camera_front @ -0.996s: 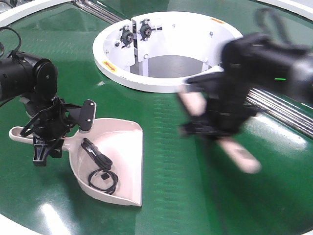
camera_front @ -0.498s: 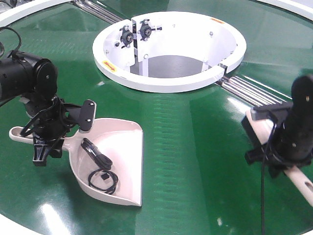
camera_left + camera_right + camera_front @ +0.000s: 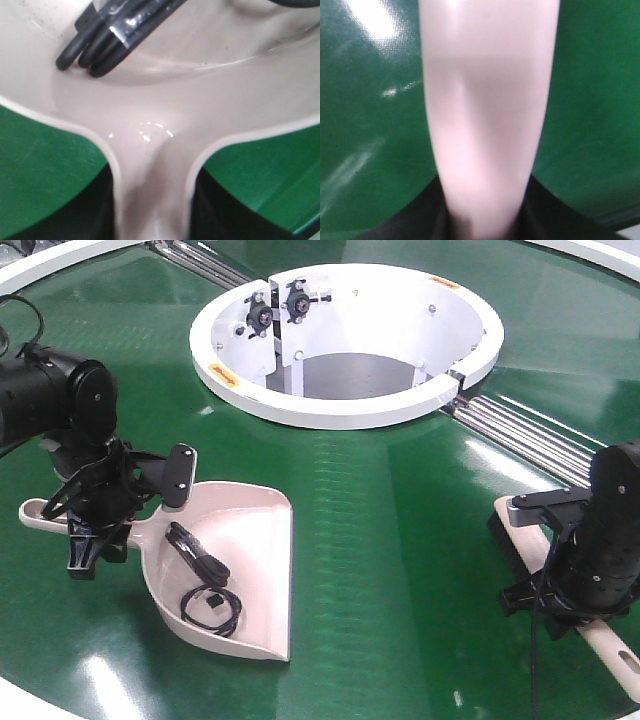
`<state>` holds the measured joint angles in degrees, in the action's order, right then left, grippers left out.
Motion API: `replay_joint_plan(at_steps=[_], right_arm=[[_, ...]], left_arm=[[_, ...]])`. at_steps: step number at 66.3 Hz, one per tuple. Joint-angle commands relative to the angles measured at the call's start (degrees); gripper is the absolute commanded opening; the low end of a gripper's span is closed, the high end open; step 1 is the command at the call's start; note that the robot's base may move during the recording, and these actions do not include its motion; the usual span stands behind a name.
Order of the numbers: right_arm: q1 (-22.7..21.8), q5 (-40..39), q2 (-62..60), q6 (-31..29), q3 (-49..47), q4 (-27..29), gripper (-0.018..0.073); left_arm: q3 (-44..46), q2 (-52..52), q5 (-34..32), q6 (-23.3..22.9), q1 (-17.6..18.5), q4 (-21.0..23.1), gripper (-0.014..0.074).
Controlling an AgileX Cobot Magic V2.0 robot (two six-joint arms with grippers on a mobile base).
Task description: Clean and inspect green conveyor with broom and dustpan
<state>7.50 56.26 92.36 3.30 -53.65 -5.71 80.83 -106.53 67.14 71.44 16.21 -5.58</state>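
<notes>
Broom [image 3: 610,642] has dropped lower — long axis diagonal, handle end near-right.

From the front, the left gripper [image 3: 92,535] covers most of the dustpan [image 3: 250,530] handle; only its rounded tip peeks out on the left. The right gripper [image 3: 580,600] hides the middle of the broom [image 3: 520,538], and the handle end runs off the right edge. The belt [image 3: 380,540] is cropped all round. In the pan, the black cable [image 3: 200,565] and a small square bit [image 3: 212,600] are too small to name. The left wrist view cuts the cable at the top. The right wrist view is a blur, with both broom ends out of frame and the fingers [image 3: 415,220] mere dark shapes.
</notes>
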Motion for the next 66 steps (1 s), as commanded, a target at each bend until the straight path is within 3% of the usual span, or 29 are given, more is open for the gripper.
replay_joint_plan(at_steps=[1, 47, 66], right_arm=[[-0.38, -1.67, -2.48, -0.42, -1.02, 0.49, 0.0006], [-0.38, 0.73, -0.81, -1.93, -1.02, 1.78, 0.0166], [-0.38, 0.46, -0.31, -1.98, -1.02, 1.78, 0.0323]], left_arm=[[1.73, 2.79, -0.27, -0.54, 0.14, 0.23, -0.0008], [1.73, 2.69, -0.73, -1.26, 0.10, 0.24, -0.0005], [1.73, 2.69, -2.45, -1.21, 0.10, 0.24, 0.0113]])
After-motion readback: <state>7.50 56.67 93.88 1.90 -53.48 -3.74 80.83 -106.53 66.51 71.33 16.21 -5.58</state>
